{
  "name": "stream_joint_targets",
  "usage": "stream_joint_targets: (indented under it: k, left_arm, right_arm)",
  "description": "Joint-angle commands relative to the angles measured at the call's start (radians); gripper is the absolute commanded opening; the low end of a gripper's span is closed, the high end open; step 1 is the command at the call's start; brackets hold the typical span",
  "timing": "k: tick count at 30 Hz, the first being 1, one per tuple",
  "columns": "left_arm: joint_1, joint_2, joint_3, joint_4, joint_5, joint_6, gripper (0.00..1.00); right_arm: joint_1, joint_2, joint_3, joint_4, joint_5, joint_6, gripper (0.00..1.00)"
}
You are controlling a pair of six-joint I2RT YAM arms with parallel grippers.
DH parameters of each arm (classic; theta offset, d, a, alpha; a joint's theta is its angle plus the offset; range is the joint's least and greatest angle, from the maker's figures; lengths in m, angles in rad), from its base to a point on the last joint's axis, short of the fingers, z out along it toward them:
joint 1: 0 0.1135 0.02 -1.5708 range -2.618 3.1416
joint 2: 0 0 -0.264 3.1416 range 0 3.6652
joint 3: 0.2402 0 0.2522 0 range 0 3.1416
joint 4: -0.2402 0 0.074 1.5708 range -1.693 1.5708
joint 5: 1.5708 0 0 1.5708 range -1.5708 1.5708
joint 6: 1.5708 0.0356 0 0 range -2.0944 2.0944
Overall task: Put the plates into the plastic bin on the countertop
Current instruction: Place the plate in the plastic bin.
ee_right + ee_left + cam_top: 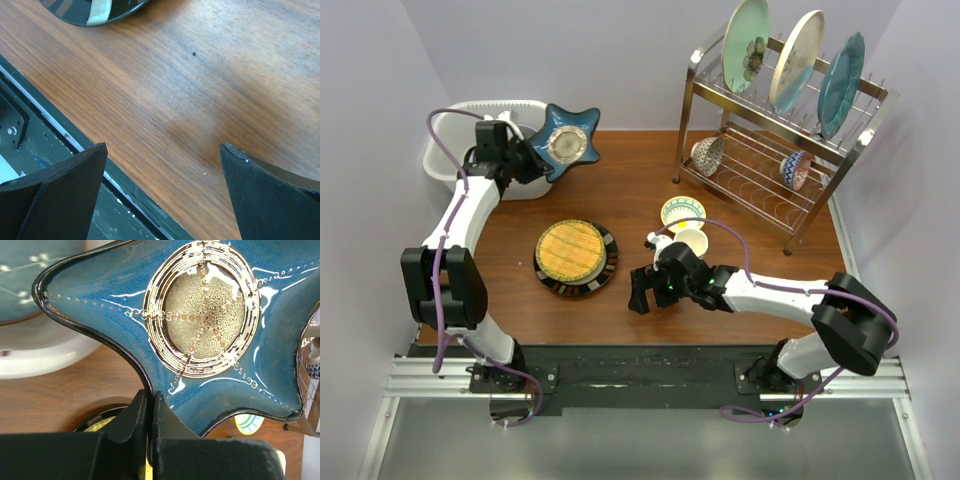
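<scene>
Blue star-shaped plate [567, 141] pinched at its edge by left gripper [150, 397]. White plastic bin [490, 103] sits just left of it, upper left. Right gripper [164, 147] spread, empty.

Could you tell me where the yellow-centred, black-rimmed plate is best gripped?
Probably its black rim, on the edge facing the open right gripper, coming in low: the plate lies flat on the countertop, so only the rim offers a lip.
</scene>
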State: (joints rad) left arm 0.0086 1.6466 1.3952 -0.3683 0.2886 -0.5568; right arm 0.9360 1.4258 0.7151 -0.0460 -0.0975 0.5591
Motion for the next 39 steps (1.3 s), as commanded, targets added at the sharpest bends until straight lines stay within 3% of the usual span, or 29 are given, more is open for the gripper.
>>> stream_joint_targets:
  k: [1, 14, 39]
  left_arm:
    - [0.057, -0.111, 0.082, 0.106, 0.087, 0.026, 0.0]
    - [0.22, -0.122, 0.067, 0.106, 0.164, 0.029, 0.0]
    - [0.292, 0.042, 0.172, 0.103, 0.095, -0.011, 0.0]
  right_arm:
    - [0.004, 0.015, 0.047, -0.008, -0.007, -0.021, 0.99]
    - [0.004, 0.033, 0.075, -0.005, -0.019, -0.024, 0.99]
    - [0.006, 0.036, 0.09, -0.003, -0.027, -0.021, 0.99]
